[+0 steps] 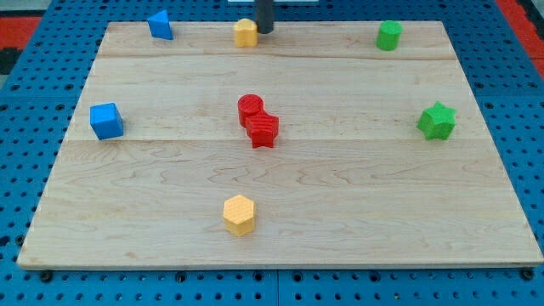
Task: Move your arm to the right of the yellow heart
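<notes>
The yellow heart (246, 32) sits near the view's top edge of the wooden board (357, 195), a little left of centre. My tip (264, 31) is the lower end of a dark rod coming down from the view's top. It stands just to the right of the yellow heart, very close to it or touching its right side. A yellow hexagon (240, 214) lies near the view's bottom, left of centre.
A blue block (160, 25) is at the top left and a blue cube (106, 121) at the left edge. Two red blocks (257, 121) touch at the centre. A green block (389, 35) is at top right, a green star (437, 121) at right.
</notes>
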{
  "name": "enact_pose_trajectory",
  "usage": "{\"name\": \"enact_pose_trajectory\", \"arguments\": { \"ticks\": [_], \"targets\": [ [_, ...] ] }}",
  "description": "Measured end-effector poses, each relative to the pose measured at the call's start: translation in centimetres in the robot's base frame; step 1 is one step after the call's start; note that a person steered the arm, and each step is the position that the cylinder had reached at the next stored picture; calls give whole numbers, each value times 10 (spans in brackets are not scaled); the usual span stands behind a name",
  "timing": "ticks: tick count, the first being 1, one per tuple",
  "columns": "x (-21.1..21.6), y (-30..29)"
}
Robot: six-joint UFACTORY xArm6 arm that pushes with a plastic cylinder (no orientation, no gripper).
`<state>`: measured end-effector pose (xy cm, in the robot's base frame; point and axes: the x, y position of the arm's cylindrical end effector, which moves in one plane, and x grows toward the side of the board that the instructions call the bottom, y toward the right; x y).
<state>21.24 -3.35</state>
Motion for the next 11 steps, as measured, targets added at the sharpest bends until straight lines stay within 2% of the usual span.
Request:
{"name": "enact_pose_trajectory", "arguments": {
  "ticks": [1,2,5,6,7,8,9,11],
  "targets": [
    [8,-14],
    [-14,8],
    [-18,-18],
    [-11,8],
    [6,75],
    [9,75],
    [21,25],
    [76,151]
  ]
}}
